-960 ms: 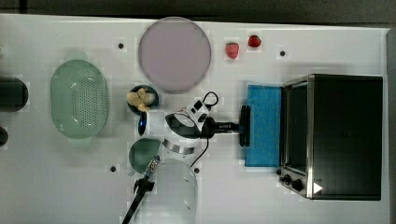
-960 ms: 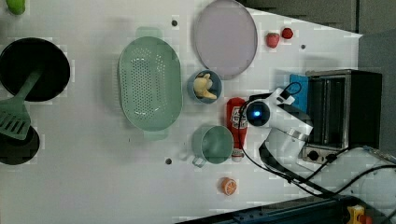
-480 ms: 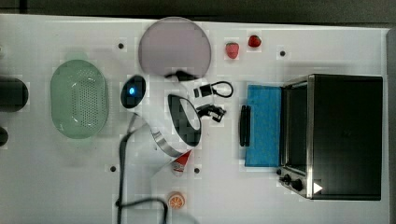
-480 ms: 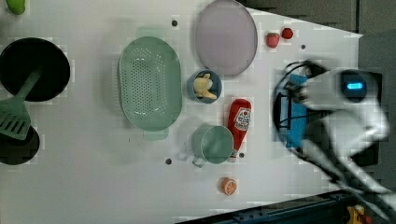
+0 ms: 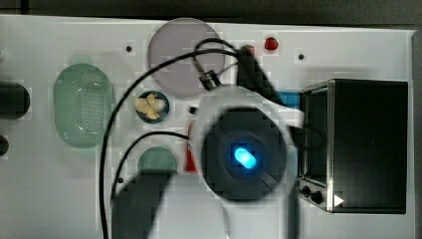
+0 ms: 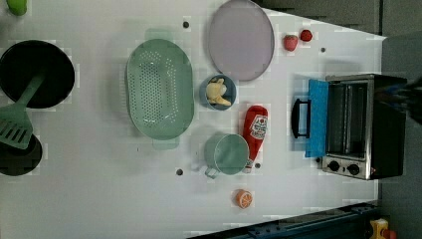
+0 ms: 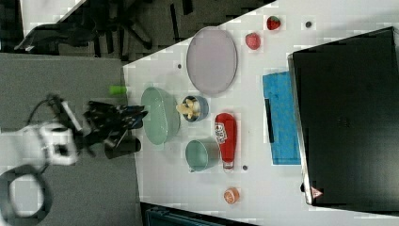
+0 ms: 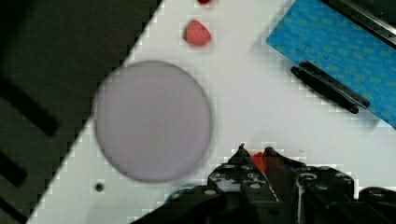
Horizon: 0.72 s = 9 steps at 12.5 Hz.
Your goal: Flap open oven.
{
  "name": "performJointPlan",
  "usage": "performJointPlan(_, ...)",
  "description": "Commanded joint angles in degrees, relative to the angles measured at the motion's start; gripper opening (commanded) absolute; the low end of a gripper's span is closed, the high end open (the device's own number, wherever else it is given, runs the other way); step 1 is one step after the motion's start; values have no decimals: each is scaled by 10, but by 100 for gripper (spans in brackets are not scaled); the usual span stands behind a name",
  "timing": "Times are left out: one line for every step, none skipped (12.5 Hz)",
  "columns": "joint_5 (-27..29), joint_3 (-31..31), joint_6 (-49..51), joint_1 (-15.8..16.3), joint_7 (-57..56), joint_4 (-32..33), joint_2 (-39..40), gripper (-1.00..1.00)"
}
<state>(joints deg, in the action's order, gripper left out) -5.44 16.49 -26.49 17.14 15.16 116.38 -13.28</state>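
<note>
The oven (image 6: 361,127) stands at the left view's right edge of the white counter (image 6: 99,199), its blue-tinted door (image 6: 317,118) already flapped down flat on the counter with the black bar handle (image 6: 297,118) at the door's outer edge, pointing toward the middle of the counter. A strip of bare counter lies between that handle and the red ketchup bottle (image 6: 256,130), which lies beside a green mug (image 6: 227,153). Past these sit a small blue bowl of food (image 6: 219,92), a green colander (image 6: 159,94) and a large lilac plate (image 6: 241,40) near the counter's far edge, with two small red fruits (image 6: 297,39) just beside the plate. An orange half (image 6: 243,198) rests alone near the counter's near edge, with open room around it. At the left view's left edge are a dark pan (image 6: 37,74) and a green spatula (image 6: 17,124). In the wrist view the end effector (image 8: 254,154) is lifted well above the counter, its fingertips (image 8: 271,152) close together with a narrow gap and nothing between them, apart from the handle and the plate.
</note>
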Motion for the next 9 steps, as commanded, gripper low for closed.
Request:
performJointPlan(9,13,51,-10,28,8,-1,-65)
performJointPlan(9,12,61,-10,28,8,-13,-65)
performJointPlan(9,11,70,-10,28,8,-19,-65)
performJointPlan(9,11,82,-10,28,8,-21,-65)
performJointPlan(9,11,86,-10,28,8,-20,-65)
performJointPlan(9,11,87,-10,28,8,-20,-65)
performJointPlan(9,12,87,-10,28,8,-20,-65)
performJointPlan(9,12,86,-10,28,9,-20,-65)
performJointPlan(9,12,86,-10,28,9,-20,-65)
